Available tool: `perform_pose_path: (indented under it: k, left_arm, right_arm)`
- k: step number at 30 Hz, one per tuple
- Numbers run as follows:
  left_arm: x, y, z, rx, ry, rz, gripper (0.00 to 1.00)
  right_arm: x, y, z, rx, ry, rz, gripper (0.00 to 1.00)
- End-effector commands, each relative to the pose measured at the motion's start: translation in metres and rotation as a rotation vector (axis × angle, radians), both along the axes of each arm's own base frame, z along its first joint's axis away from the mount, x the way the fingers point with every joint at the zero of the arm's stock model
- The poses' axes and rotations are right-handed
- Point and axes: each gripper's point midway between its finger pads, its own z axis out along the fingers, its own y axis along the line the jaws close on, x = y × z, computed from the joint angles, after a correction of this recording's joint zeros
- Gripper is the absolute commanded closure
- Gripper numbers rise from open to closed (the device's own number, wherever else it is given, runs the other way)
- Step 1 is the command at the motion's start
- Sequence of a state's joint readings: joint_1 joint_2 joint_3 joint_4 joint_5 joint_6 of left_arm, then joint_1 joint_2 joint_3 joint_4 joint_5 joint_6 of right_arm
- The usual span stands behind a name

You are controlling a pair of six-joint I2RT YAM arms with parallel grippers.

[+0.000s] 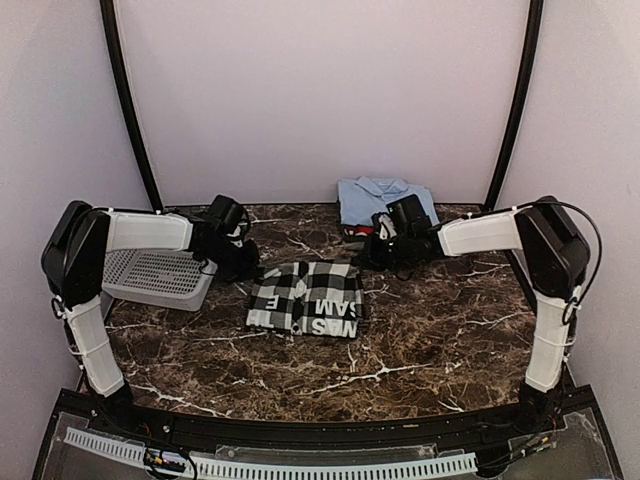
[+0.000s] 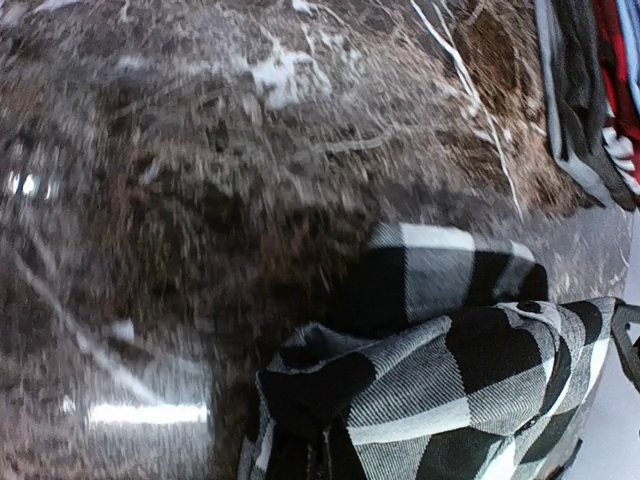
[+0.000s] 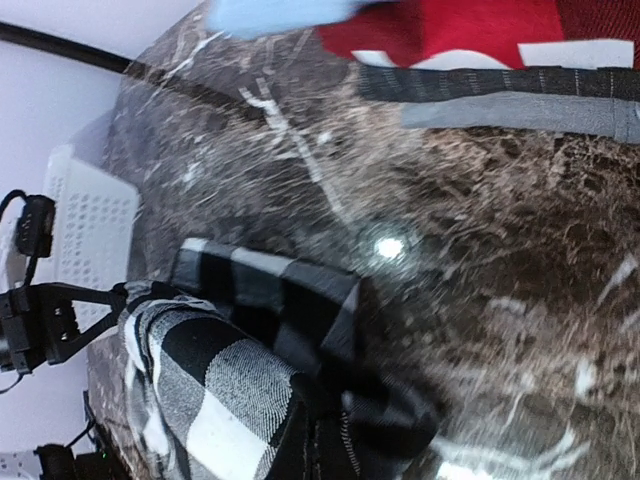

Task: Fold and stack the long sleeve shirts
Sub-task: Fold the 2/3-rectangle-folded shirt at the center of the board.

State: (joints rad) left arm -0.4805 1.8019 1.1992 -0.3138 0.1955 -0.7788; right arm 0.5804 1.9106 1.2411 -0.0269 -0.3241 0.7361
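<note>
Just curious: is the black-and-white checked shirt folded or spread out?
Folded: the checked shirt lies as a compact rectangle, no sleeves sticking out, layers doubled at its edge.

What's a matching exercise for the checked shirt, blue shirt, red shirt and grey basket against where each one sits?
1 checked shirt
2 light blue shirt
3 red shirt
4 grey basket

A left edge of the table
B top of the pile at the far edge
C middle of the table
D under the blue one

Pairs: 1-C, 2-B, 3-D, 4-A
</note>
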Motion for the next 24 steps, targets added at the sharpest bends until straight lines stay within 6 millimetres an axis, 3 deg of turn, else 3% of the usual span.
perform_pose_path:
  k: [1, 4, 8, 9, 10, 11, 12, 13, 14, 17, 21, 23, 24]
  left_arm:
    - [0.046, -0.011, 0.000, 0.001, -0.086, -0.016, 1.00]
    - [0.045, -0.014, -0.017, -0.015, -0.060, -0.005, 1.00]
    - [0.021, -0.017, -0.022, -0.045, -0.033, -0.006, 1.00]
    - [0.017, -0.017, -0.014, -0.057, -0.043, 0.001, 1.00]
    - [0.006, -0.017, -0.019, -0.054, -0.029, -0.002, 1.00]
    - [0.002, -0.017, -0.005, -0.072, -0.052, 0.012, 1.00]
    - [-0.012, -0.020, -0.009, -0.068, -0.042, 0.004, 1.00]
    - [-0.017, -0.020, 0.005, -0.082, -0.066, 0.021, 1.00]
    - [-0.031, -0.023, 0.002, -0.073, -0.057, 0.008, 1.00]
    - [-0.046, -0.020, 0.020, -0.073, -0.090, 0.035, 1.00]
    - [-0.033, -0.015, 0.035, -0.034, -0.146, 0.039, 0.99]
    - [-0.023, -0.018, 0.039, -0.013, -0.155, 0.017, 0.96]
    - [-0.019, -0.018, 0.040, 0.006, -0.169, 0.006, 0.90]
  right_arm:
    - [0.033, 0.015, -0.022, 0.061, -0.010, 0.028, 1.00]
    - [0.027, 0.013, -0.045, 0.056, 0.029, 0.024, 1.00]
    - [0.010, 0.000, -0.055, 0.034, 0.036, 0.013, 1.00]
    - [0.006, -0.004, -0.055, 0.026, 0.035, 0.013, 1.00]
    - [0.001, -0.008, -0.056, 0.016, 0.035, 0.014, 1.00]
    - [-0.003, -0.011, -0.053, 0.009, 0.027, 0.016, 1.00]
    - [-0.008, -0.016, -0.053, -0.003, 0.024, 0.016, 1.00]
    - [-0.011, -0.021, -0.051, -0.020, 0.014, 0.009, 1.00]
    - [-0.014, -0.026, -0.049, -0.038, 0.004, 0.007, 1.00]
    - [-0.018, -0.035, -0.042, -0.069, -0.022, -0.002, 1.00]
    - [-0.015, -0.037, -0.034, -0.082, -0.046, -0.010, 1.00]
    - [-0.012, -0.039, -0.032, -0.094, -0.054, -0.018, 1.00]
    - [-0.010, -0.039, -0.031, -0.095, -0.057, -0.021, 1.00]
